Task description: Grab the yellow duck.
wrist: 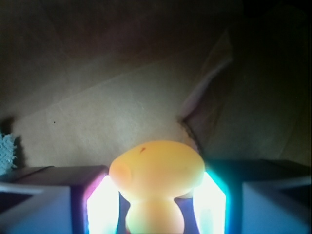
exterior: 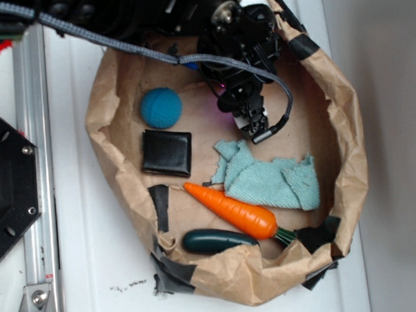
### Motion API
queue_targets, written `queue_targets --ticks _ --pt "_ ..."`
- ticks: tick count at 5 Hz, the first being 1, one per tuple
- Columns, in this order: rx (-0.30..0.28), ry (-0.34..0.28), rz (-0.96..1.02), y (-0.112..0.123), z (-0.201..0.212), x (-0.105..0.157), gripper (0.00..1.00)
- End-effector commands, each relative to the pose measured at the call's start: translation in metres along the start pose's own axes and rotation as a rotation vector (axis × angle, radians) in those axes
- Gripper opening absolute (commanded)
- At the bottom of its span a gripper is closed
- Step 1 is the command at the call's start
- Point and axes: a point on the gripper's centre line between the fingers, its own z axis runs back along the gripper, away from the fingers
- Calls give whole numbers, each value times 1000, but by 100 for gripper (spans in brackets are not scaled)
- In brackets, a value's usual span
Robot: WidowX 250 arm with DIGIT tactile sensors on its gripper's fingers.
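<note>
In the wrist view the yellow duck (wrist: 156, 170) fills the space between my two lit fingers (wrist: 103, 204). Its wide body touches both pads, and its narrower head sits lower between them. My gripper (wrist: 156, 197) is shut on the duck above the brown paper floor. In the exterior view the gripper (exterior: 251, 119) hangs over the upper middle of the paper-lined bin and hides the duck.
Inside the brown paper bin (exterior: 345, 143) lie a teal ball (exterior: 160, 107), a black square pad (exterior: 167, 153), a teal cloth (exterior: 267, 177), an orange carrot (exterior: 231, 209) and a dark green vegetable (exterior: 215, 240). A metal rail (exterior: 34, 170) runs along the left.
</note>
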Motion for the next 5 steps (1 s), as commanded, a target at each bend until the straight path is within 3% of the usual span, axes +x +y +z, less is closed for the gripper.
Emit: queue_targets --ticks 1,2,3,4,5 --pt "12 -100 -18 -5 56 7 0" --pt "-13 -112 35 -19 105 1 0" --pt "57 -84 113 -14 135 3 0" --pt "52 -62 71 -20 152 3 0" --pt "60 2 13 -27 147 2 0"
